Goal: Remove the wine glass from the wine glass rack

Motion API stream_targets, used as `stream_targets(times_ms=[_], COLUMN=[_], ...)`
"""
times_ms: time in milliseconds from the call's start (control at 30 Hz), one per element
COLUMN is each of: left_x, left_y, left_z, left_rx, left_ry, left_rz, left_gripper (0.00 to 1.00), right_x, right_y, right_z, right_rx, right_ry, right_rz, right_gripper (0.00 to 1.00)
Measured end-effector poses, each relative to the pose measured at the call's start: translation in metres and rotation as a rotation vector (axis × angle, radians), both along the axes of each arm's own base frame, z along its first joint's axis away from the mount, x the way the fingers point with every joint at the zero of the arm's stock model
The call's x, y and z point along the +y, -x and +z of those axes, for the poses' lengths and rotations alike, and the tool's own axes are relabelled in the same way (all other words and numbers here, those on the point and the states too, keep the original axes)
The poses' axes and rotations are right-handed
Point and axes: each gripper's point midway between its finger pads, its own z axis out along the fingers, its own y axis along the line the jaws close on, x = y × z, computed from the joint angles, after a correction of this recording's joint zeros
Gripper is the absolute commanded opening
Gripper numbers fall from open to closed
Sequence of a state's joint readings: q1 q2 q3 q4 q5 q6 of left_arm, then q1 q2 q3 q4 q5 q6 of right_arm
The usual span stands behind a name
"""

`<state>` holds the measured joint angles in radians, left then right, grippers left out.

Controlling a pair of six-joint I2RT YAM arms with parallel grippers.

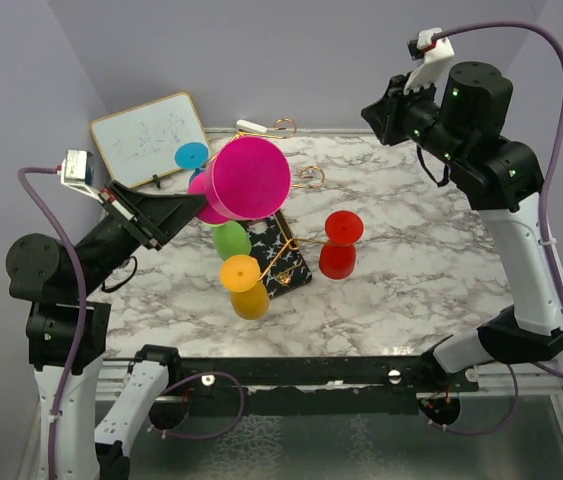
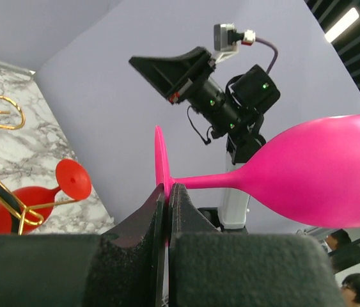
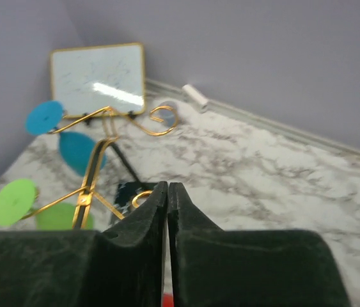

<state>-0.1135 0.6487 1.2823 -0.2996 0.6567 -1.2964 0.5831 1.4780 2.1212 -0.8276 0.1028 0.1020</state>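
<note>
Grey and white marble covers the table point(image 1: 411, 290), and pale purple walls stand behind it. The pink wine glass point(image 1: 251, 178) is up in the air, over the back left part of the wine glass rack point(image 1: 283, 258), and it does not hang on it. No gold arm touches its stem in the left wrist view, so I think it is off the rack. The left gripper point(image 2: 167, 192) holds it, with its two jaws squeezed tight on the thin flat foot of the glass. From the jaws the stem goes out sideways, away from the left arm and toward the middle of the table. The big bowl is at the far end, so the glass lies on its side and does not stand up. The next move is likely to carry it away from the rack and tip it upright before setting it down. The bowl is big and far from the pinch, so it could swing. A green glass point(image 1: 230, 240) and a yellow glass point(image 1: 244, 275) hang on the left side of the rack, and a blue glass point(image 1: 192, 155) hangs further back. A red glass point(image 1: 339, 245) hangs on the right side of the rack. A whiteboard point(image 1: 151, 138) leans behind the rack, to the left. The right gripper point(image 3: 167, 188) is high up, behind and right of the rack, far from the pink glass. Its jaws are pressed together with nothing in them.
</note>
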Motion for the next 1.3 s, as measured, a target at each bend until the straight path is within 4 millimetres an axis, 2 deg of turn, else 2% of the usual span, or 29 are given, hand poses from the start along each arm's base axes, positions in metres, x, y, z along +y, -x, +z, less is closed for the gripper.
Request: stream_targets(times_ms=[33,67,133,233,300,433,500,567,700,867,967,1300], left_x=[0.000,-0.001,0.009,0.030,0.039,0.057,0.061,0.062,0.060,0.054,0.051,0.046], left_y=[-0.003,-0.007,-0.031,-0.068,-0.084,-0.101,-0.100,-0.096,-0.091,-0.087,-0.085,-0.081], left_z=[0.004,0.008,-0.001,-0.045,-0.080,-0.139,-0.156,-0.165,-0.163,-0.149,-0.144,-0.129], left_rx=[0.001,-0.001,-0.048,0.023,0.099,0.225,0.252,0.260,0.224,0.156,0.131,0.085], left_ry=[0.000,0.000,-0.106,-0.316,-0.443,-0.653,-0.710,-0.734,-0.742,-0.714,-0.701,-0.655], left_rz=[0.000,0.000,0.123,0.280,0.319,0.349,0.343,0.334,0.319,0.301,0.291,0.284], left_gripper=[0.23,0.01,0.00,0.00,0.00,0.00,0.00,0.00,0.00,0.00,0.00,0.00], right_x=[0.001,0.006,0.024,0.044,0.047,0.040,0.037,0.039,0.050,0.072,0.082,0.104], right_y=[0.004,0.012,0.033,0.075,0.100,0.132,0.142,0.148,0.149,0.123,0.112,0.113], right_z=[-0.003,-0.005,-0.002,0.012,0.020,0.025,0.023,0.015,-0.005,-0.041,-0.052,-0.043], right_rx=[0.035,0.070,0.113,0.151,0.164,0.167,0.172,0.195,0.265,0.378,0.415,0.384], right_ry=[-0.029,-0.061,-0.122,-0.204,-0.242,-0.270,-0.272,-0.268,-0.254,-0.236,-0.234,-0.243], right_rz=[0.045,0.100,0.234,0.441,0.533,0.592,0.611,0.643,0.707,0.743,0.764,0.851], right_gripper=[0.02,0.05,0.20,0.36,0.42,0.45,0.46,0.49,0.51,0.51,0.50,0.49])
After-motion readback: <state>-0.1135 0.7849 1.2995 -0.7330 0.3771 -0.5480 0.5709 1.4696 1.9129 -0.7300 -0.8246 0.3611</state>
